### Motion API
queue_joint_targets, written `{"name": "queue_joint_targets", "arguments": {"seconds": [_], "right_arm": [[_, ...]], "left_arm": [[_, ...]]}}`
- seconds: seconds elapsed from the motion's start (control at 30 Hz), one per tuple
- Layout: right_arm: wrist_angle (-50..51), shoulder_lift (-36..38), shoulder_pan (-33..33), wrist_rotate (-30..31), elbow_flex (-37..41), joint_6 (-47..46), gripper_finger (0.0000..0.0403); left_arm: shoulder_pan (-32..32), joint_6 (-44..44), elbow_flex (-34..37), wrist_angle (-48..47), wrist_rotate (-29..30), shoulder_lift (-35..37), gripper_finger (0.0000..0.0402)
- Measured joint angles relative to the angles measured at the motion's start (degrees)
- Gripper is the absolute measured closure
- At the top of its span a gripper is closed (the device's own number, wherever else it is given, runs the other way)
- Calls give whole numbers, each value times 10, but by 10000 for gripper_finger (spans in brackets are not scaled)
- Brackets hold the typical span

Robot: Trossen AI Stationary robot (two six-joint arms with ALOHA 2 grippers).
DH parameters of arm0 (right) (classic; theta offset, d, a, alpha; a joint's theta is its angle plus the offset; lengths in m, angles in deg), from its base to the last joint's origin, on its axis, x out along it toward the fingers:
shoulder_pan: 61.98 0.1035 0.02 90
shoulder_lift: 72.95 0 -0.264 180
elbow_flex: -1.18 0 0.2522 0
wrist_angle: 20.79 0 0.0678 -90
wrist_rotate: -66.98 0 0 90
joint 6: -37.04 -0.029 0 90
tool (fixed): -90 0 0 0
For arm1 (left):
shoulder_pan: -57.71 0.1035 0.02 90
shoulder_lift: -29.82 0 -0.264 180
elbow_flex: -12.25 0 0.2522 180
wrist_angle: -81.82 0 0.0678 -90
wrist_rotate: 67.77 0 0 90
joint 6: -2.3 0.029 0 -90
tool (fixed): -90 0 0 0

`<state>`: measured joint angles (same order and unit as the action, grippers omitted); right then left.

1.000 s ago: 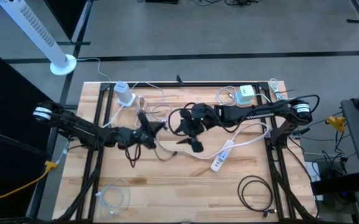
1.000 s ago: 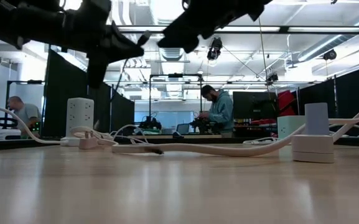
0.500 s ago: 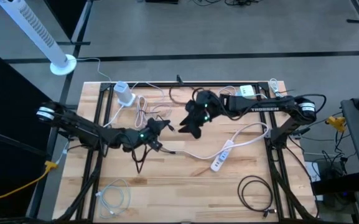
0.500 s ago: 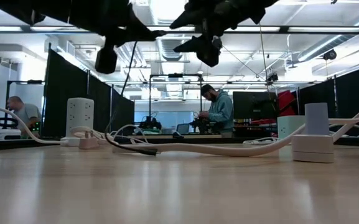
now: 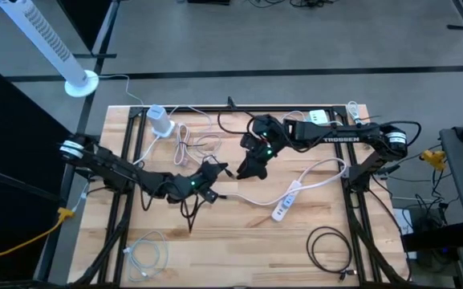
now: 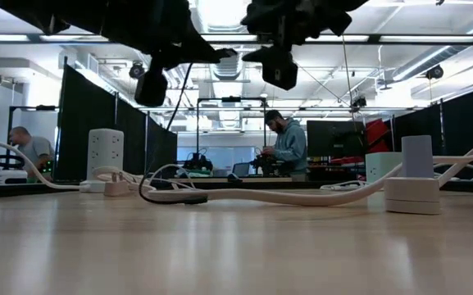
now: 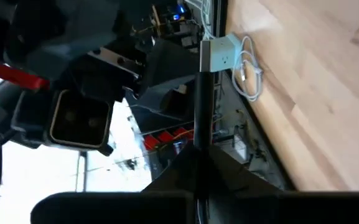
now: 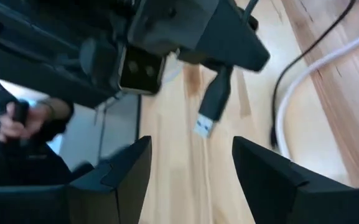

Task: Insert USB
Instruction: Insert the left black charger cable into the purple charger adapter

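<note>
My left gripper (image 5: 213,171) is over the table's middle, shut on a black USB plug (image 8: 218,93) whose silver tip (image 8: 203,127) sticks out past the fingers. Its black cable (image 6: 170,195) hangs down and lies on the wood. My right gripper (image 5: 247,170) hovers just to the right, facing the plug. In its own wrist view its fingers (image 8: 114,177) stand wide apart and hold nothing. A white power strip (image 5: 287,205) lies flat on the table, right of centre. My left gripper pinches the black body of the USB plug (image 7: 201,118) between its two fingers. The plug lies along the fingers and its silver tip (image 7: 202,57) points away from them toward the right gripper. The plug is lifted clear of the table. The cable trails slack behind it.
A white charger block (image 5: 160,120) stands at the far left, another (image 5: 317,120) at the far right. A black cable coil (image 5: 327,245) lies near right and a white coil (image 5: 147,253) near left. Loose cables (image 5: 187,144) lie behind the grippers. People stand in the room beyond (image 6: 285,147).
My left gripper has carried the USB plug toward the table's right edge and slightly nearer, dragging the black cable's slack along with it. My right gripper has drawn back toward the far edge and turned toward the left gripper.
</note>
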<state>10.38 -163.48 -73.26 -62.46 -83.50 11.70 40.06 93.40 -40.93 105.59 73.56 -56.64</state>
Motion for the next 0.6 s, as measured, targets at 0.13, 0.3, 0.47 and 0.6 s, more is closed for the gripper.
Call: {"name": "queue_joint_targets", "arguments": {"seconds": [0.13, 0.3, 0.47, 0.6], "right_arm": [[73, 1, 13, 2, 0, 84, 202], [146, 1, 57, 17, 8, 184, 202], [151, 4, 88, 86, 11, 215, 206], [179, 20, 95, 192, 11, 236, 214]], "left_arm": [[-23, 15, 1, 2, 29, -18, 402], [-33, 20, 0, 3, 50, -45, 402], [-4, -153, -13, -11, 51, -71, 402], [23, -304, -62, -156, 51, -81, 402]]}}
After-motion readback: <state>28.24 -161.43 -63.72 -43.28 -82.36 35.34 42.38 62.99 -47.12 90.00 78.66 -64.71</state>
